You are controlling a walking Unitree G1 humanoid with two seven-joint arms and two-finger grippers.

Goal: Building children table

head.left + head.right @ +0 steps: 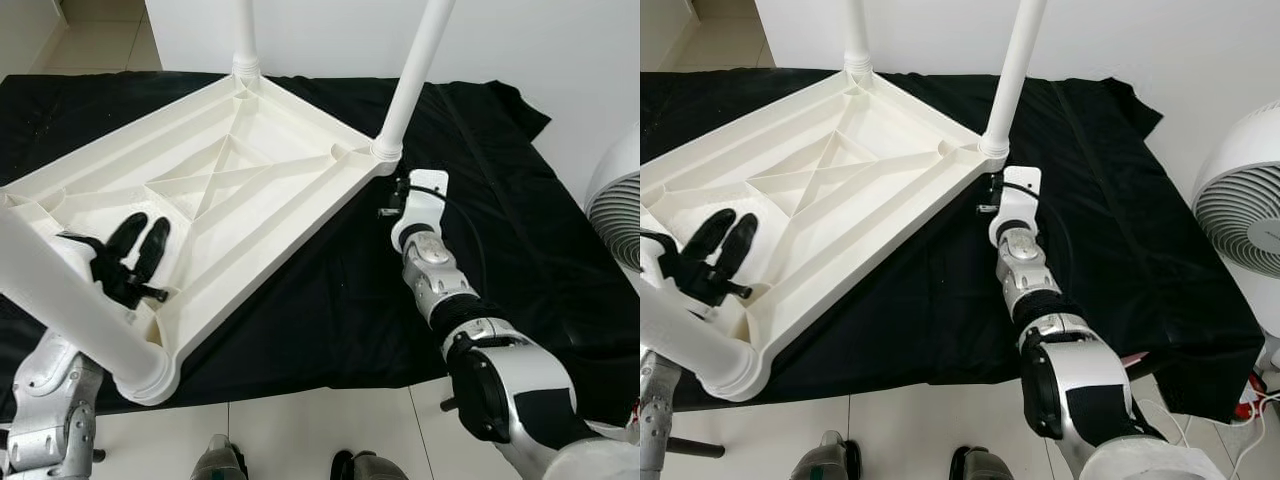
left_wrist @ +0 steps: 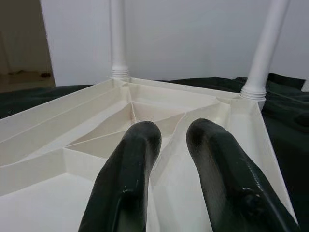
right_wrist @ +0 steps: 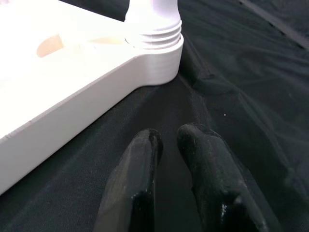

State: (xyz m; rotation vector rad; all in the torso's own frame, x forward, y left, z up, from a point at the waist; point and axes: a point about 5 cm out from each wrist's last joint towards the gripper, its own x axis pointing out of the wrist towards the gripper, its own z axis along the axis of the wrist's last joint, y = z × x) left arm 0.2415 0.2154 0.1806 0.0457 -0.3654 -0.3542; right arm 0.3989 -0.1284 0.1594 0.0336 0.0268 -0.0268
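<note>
Children's table: the white plastic tabletop (image 1: 215,190) lies upside down on the black cloth (image 1: 470,240), ribbed underside up, with a cross of ribs in the middle panel.
Far legs: two white legs (image 1: 412,70) stand upright in the two far corner sockets; one rises at the far corner (image 1: 245,35), the other at the corner nearest the right arm.
Near leg: a third white leg (image 1: 70,310) is seated in the near left corner socket and slants toward the camera, crossing in front of the left arm.
Left hand: the left hand (image 1: 140,245) hovers inside the tray-like underside, near the near-left corner; its two black fingers (image 2: 130,179) are slightly parted, released, grasping nothing.
Right hand: the right hand (image 3: 166,140) sits low over the black cloth just beside the right corner socket (image 3: 157,53); its fingers (image 3: 205,164) are a narrow gap apart and clasp nothing, not touching the tabletop.
Black cloth: spread over a raised table under the whole tabletop, wrinkled at the right side.
Fan: a white fan (image 1: 1245,205) stands at the right edge, beside the cloth.
Floor: pale tiles (image 1: 320,430) show at the near edge, in front of the cloth.
</note>
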